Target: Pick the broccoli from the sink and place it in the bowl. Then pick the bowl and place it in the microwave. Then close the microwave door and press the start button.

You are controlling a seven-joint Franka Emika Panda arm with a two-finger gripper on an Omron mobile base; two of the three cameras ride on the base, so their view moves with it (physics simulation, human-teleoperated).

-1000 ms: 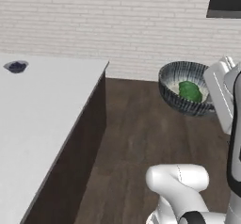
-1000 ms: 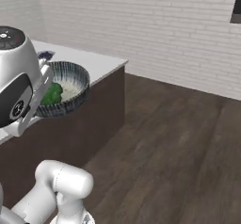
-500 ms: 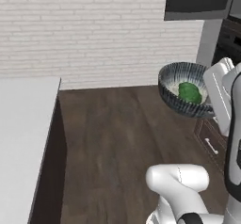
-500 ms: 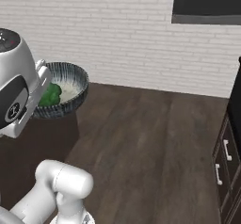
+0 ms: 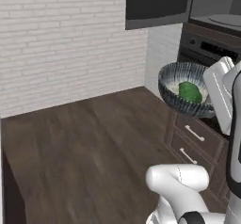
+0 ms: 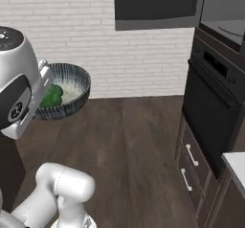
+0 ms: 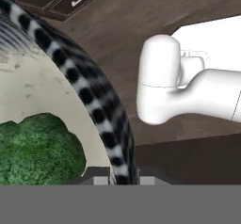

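Note:
The striped dark grey bowl [image 5: 178,103] hangs in the air, tilted, with the green broccoli [image 5: 190,92] lying in its pale hollow. My gripper [image 7: 123,180] is shut on the bowl's rim [image 7: 96,103], one finger on each side of the wall. From the right base view the bowl [image 6: 74,85] and broccoli [image 6: 51,96] sit just beside my white hand. The microwave [image 5: 220,11] is up at the top right, its grey cavity showing, and the microwave door [image 5: 157,4] stands open as a black panel. The sink is out of view.
A black oven front [image 6: 210,95] sits under the microwave, with dark drawers [image 5: 193,143] below it. Dark wood floor [image 5: 89,143] and a white brick wall [image 5: 66,44] lie ahead. A pale counter corner [image 6: 237,165] shows at the right.
The base has turned, so both base views swung: the grey counter slid out to the left and the microwave, oven and drawers came in. The bowl stays held with the broccoli inside.

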